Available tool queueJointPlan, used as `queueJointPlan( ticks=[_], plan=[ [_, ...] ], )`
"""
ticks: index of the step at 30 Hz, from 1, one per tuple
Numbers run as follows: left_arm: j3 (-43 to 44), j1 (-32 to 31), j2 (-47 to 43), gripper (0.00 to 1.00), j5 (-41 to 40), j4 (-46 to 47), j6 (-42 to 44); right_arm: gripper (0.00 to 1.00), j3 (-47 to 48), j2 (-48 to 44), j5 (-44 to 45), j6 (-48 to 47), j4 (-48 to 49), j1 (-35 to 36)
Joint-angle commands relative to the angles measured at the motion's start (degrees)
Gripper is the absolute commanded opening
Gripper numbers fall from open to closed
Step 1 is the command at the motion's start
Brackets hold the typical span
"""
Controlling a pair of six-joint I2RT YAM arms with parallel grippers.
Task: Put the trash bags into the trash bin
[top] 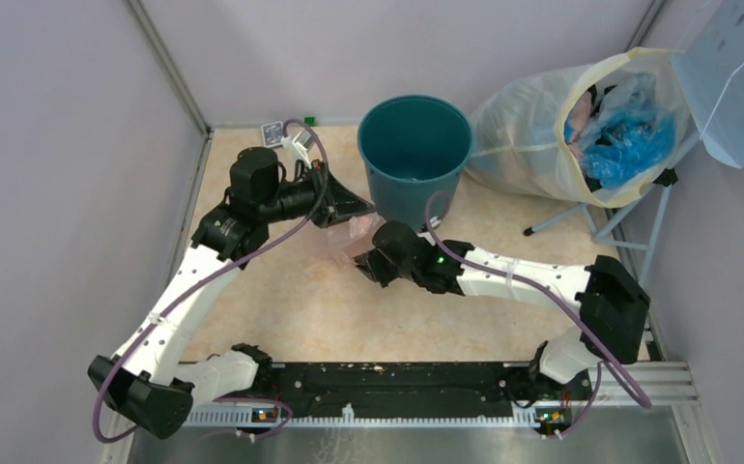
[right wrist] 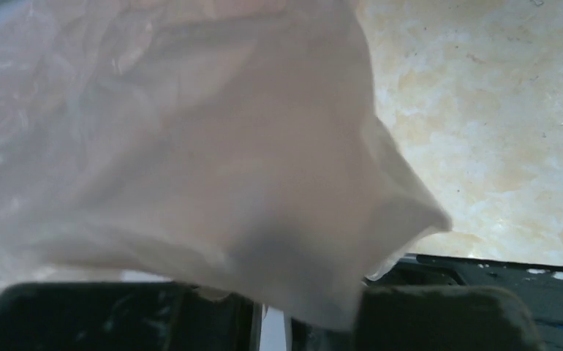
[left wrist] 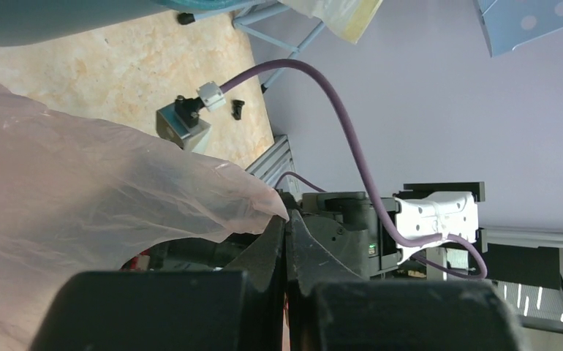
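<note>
You can't see the right gripper (top: 370,259) tips: in its wrist view the trash bag (right wrist: 191,161) drapes over both fingers, so you cannot tell how wide the jaws stand or whether they grip. From above, the bag is mostly hidden between the two arms, with only a pale pink lump showing and no readable lettering. The left gripper (left wrist: 286,219) has its fingers pressed fully together, a corner of the bag pinched at the tips. Counts: one pink bag, one trash bin (top: 414,155), one clear sack (top: 528,135), one perforated panel (top: 740,72), two arms. The blue bags (top: 629,135) in the sack are bunched, count unclear. The bag is held between the grippers over the surface (top: 291,309), toward the far edge, just beside the bin's near wall; whether it touches the surface you cannot tell. The bin stands upright at the far edge, mouth open. The sack sits just beside it, filling the far right corner. The left wall runs close to the left arm. Bare surface lies between the grippers and the near edge.
</note>
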Motion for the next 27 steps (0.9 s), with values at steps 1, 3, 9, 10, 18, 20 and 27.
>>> queueJointPlan(
  ticks=[1,3,9,10,18,20,27],
  plan=[
    [0.8,1.3,-1.3,0.00,-2.7,-0.8,1.9,0.03,1.8,-5.0,-0.2,-6.1,-4.8,-0.7],
    [2.8,4.8,0.2,0.00,-0.9,-3.5,4.5,0.00,2.8,-6.6,-2.7,-12.3,-10.7,-1.0],
    [12.2,12.7,5.1,0.00,-0.3,-14.3,14.7,0.00,0.6,-15.2,-4.2,-23.2,-27.5,-3.6],
    [13.4,14.2,5.5,0.00,-0.8,-15.9,16.8,0.00,0.2,-17.1,-4.0,-28.1,-28.4,-4.7],
    [19.0,21.7,4.4,0.00,-14.5,-24.3,25.7,0.06,-0.3,-27.6,5.0,-52.4,-44.4,-8.2],
    [18.7,22.6,3.4,0.00,-16.3,-24.2,25.7,0.11,-2.3,-29.7,6.9,-54.5,-47.2,-8.3],
    [14.3,23.2,-1.0,0.00,-13.2,-20.7,22.6,0.56,-10.6,-38.1,3.4,-59.8,-40.1,-8.4]
  ],
)
